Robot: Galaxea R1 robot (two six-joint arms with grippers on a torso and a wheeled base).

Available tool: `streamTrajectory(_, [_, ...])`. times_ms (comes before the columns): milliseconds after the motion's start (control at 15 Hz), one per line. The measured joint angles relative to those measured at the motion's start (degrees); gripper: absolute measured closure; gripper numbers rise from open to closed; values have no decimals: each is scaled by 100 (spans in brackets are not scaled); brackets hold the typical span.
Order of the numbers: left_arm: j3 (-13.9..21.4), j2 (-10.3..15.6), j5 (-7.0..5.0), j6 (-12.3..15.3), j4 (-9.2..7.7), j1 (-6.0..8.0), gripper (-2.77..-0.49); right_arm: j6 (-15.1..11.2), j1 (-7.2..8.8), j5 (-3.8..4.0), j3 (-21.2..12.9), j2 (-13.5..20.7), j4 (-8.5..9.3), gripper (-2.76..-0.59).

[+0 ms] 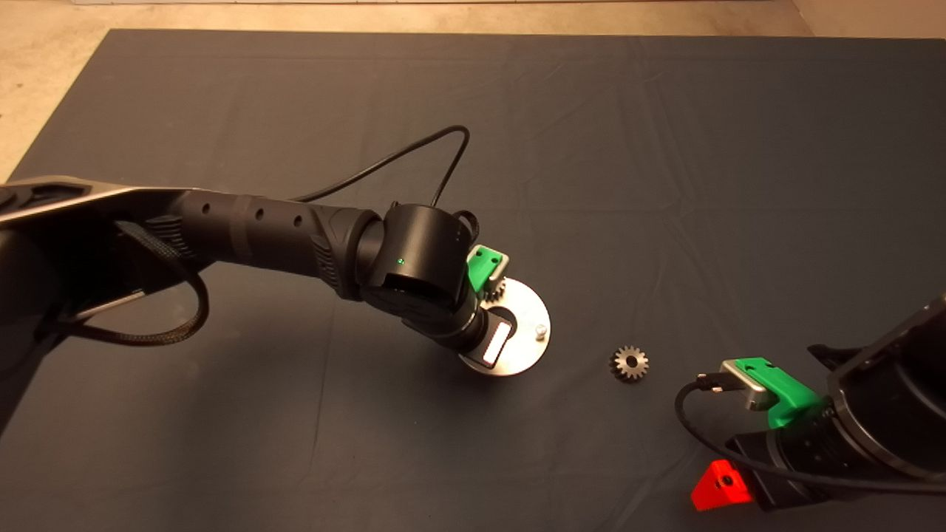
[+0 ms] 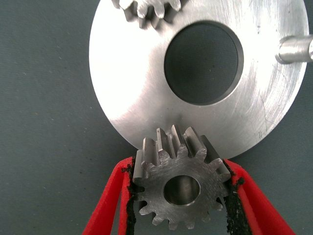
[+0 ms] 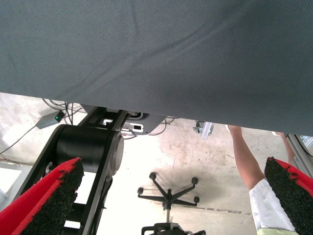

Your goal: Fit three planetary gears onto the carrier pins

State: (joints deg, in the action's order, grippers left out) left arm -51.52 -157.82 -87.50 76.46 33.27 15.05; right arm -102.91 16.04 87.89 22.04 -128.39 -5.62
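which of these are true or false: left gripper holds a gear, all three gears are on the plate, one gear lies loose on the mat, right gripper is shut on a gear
1. The left gripper holds a gear. True.
2. All three gears sit on the plate. False: only one gear sits there, and one pin is bare.
3. One loose gear lies on the mat. True.
4. The right gripper is shut on a gear. False: it is open and empty, at the mat's lower right.

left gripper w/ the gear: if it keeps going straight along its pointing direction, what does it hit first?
Probably the carrier plate's hidden third pin: the left gripper holds a planetary gear right at the plate's edge. No pin shows under the bore; height above the plate is unclear.
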Motion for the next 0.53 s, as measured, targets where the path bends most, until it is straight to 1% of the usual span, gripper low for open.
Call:
streamTrajectory(267, [22,-10,2,13,68,-58,-93,0,0,0,0,2,-2,-275])
streamTrajectory(533, [22,-10,2,13,77,-60,-94,0,0,0,0,0,0,-275])
